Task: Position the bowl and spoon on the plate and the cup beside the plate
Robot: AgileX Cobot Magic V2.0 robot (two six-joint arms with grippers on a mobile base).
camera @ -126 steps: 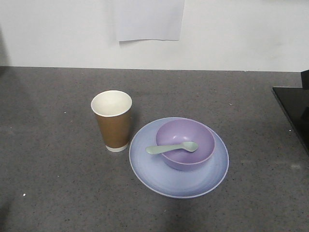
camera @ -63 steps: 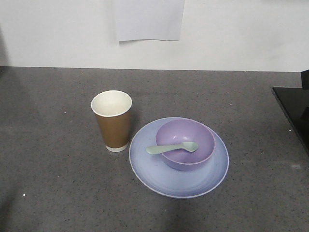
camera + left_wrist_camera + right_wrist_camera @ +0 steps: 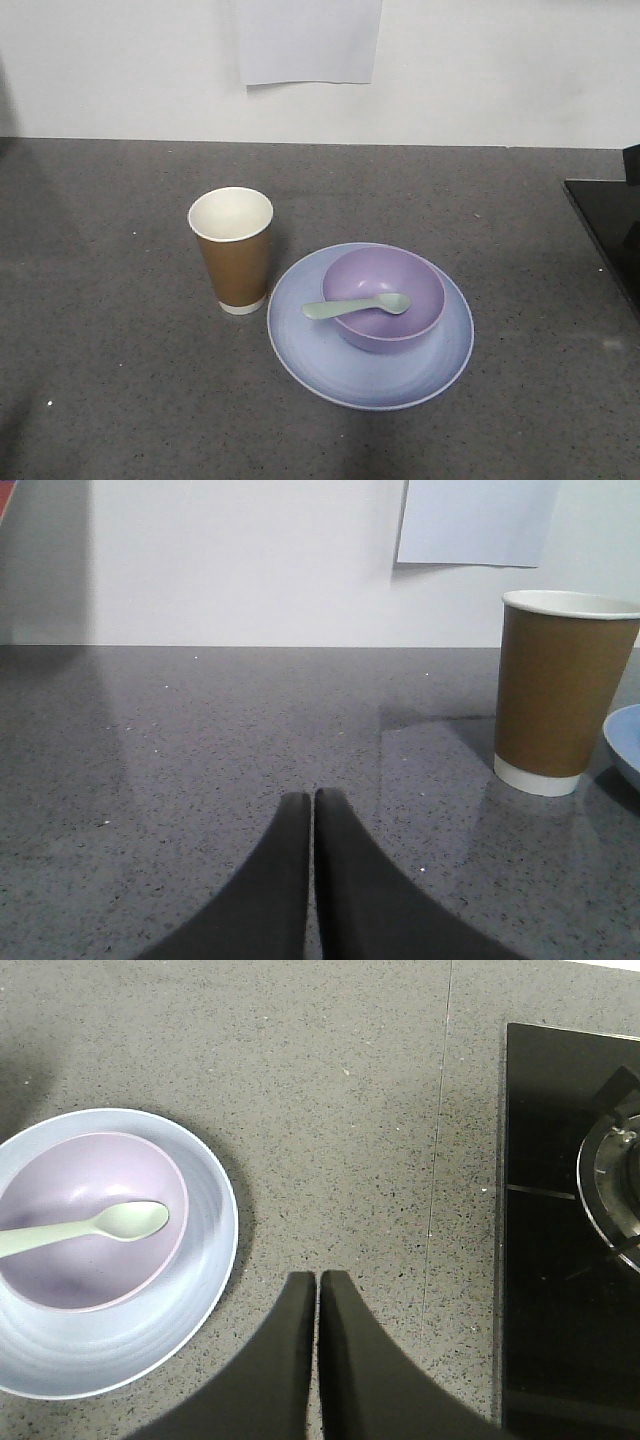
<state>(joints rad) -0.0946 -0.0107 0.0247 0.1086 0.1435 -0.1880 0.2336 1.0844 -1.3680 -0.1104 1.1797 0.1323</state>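
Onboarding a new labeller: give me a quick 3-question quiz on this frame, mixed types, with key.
1. True or false: the mint-green spoon lies flat on the plate, outside the bowl.
2. The brown paper cup stands: A) upright on the counter beside the plate; B) tipped over; C) inside the bowl.
3. Fill in: the left gripper and right gripper are both ____, holding nothing.

Key
1. False: its scoop is in the bowl, and its handle sticks out over the rim.
2. A
3. shut
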